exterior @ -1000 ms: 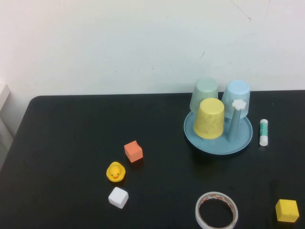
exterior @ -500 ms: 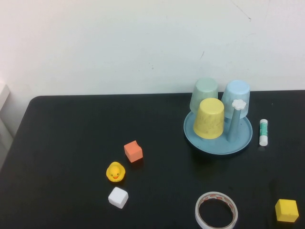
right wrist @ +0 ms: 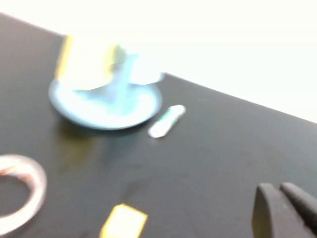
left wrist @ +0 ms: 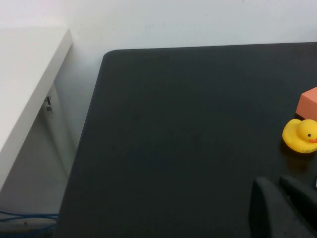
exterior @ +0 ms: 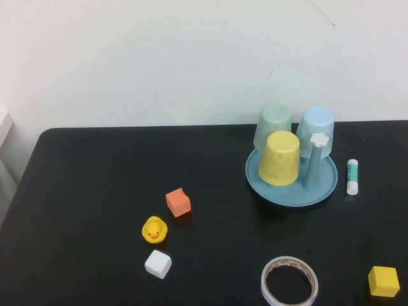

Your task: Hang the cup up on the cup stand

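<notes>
The light blue cup [exterior: 317,131] sits upside down on a back right peg of the blue cup stand [exterior: 322,190]. A yellow cup [exterior: 280,158] and a pale green cup [exterior: 273,125] sit upside down on it too. One peg with a white flower cap [exterior: 317,159] stands bare at the front right. Neither arm shows in the high view. My left gripper [left wrist: 276,182] is shut and empty over the table's left part, near the duck [left wrist: 299,135]. My right gripper [right wrist: 277,188] is shut and empty, well to the near right of the stand [right wrist: 106,106].
A glue stick [exterior: 352,176] lies right of the stand. A tape roll [exterior: 289,280] and a yellow block [exterior: 384,281] lie at the front right. An orange block [exterior: 178,202], a duck [exterior: 154,229] and a white block [exterior: 158,263] lie at the middle left.
</notes>
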Motion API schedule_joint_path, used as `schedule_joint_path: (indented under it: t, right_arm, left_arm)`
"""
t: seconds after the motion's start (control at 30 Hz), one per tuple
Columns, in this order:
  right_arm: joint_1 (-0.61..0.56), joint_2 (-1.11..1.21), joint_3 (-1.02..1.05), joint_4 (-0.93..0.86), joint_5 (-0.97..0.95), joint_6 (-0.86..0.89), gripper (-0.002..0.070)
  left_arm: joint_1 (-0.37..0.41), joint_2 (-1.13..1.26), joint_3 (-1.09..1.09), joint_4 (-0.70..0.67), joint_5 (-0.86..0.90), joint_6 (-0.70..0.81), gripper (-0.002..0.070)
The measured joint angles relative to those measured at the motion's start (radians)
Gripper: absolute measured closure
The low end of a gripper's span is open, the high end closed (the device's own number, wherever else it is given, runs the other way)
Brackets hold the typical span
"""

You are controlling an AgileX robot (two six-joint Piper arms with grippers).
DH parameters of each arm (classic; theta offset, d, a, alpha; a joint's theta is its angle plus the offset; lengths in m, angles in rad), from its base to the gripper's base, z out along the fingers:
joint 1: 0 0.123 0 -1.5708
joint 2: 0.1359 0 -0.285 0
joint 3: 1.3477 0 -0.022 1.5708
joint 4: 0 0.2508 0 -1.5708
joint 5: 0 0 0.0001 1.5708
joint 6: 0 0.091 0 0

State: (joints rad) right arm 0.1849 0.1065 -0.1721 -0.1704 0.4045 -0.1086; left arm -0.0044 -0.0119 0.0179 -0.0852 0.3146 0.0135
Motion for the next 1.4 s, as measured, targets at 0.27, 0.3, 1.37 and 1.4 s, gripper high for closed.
schedule_joint_path:
  t: [0.27, 0.3, 1.37, 1.4]
  right_arm:
    - [-0.28, -0.118, 0.166, 0.052, -0.058, 0.0, 0.0678]
    - [-0.286, -0.118, 0.183, 0.055, -0.056, 0.0, 0.0678]
    - [-0.195, -0.118, 0.188, 0.123, -0.057, 0.165, 0.0678]
    - [-0.195, -0.118, 0.188, 0.123, -0.057, 0.167, 0.0678]
  left_arm:
    - [0.0, 0.0, 0.0, 0.0, 0.0, 0.0, 0.0676]
    - [0.0, 0.0, 0.0, 0.0, 0.0, 0.0, 0.0676]
    - [0.0, -0.002, 0.0, 0.0, 0.0, 0.009, 0.0676]
    - [0.0, -0.002, 0.0, 0.0, 0.0, 0.011, 0.0676]
